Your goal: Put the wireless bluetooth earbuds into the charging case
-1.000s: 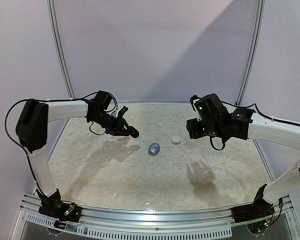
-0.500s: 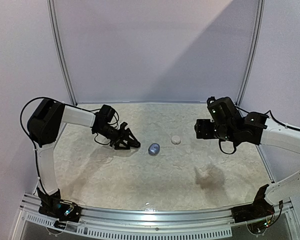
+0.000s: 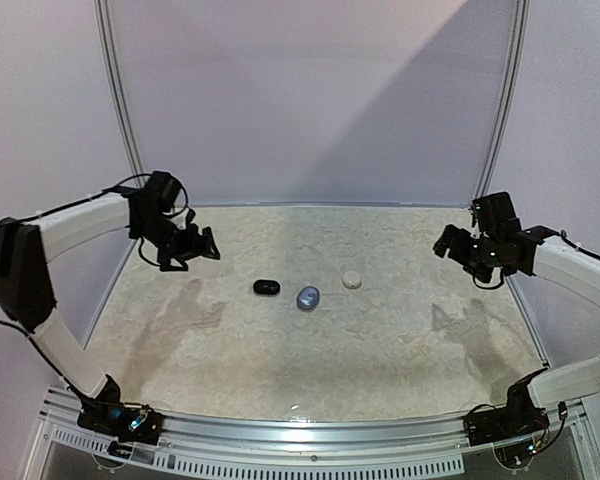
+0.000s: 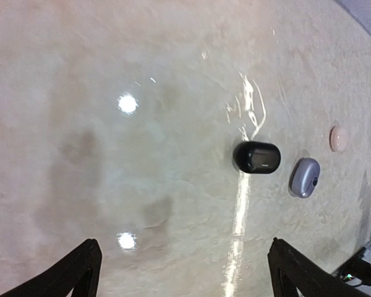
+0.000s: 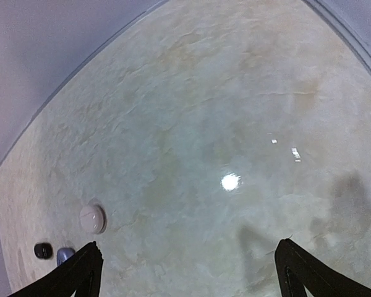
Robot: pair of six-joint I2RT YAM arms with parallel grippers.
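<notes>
Table (image 3: 380,340): pale stone top.
Left claw (image 3: 198,250): I see it spread wide, empty.
Right claw (image 3: 450,245): the same.
Black case (image 4: 257,157): ahead of the left claw, lid down.
Grey case (image 4: 305,177): just beside the black one, on its far side from that claw.
White case (image 4: 338,138): farthest from it, nearest the right claw.
Buds: I cannot make them out.

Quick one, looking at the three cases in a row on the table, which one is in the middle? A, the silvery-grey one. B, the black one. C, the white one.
A: the silvery-grey case lies between the black case and the white case.
</notes>
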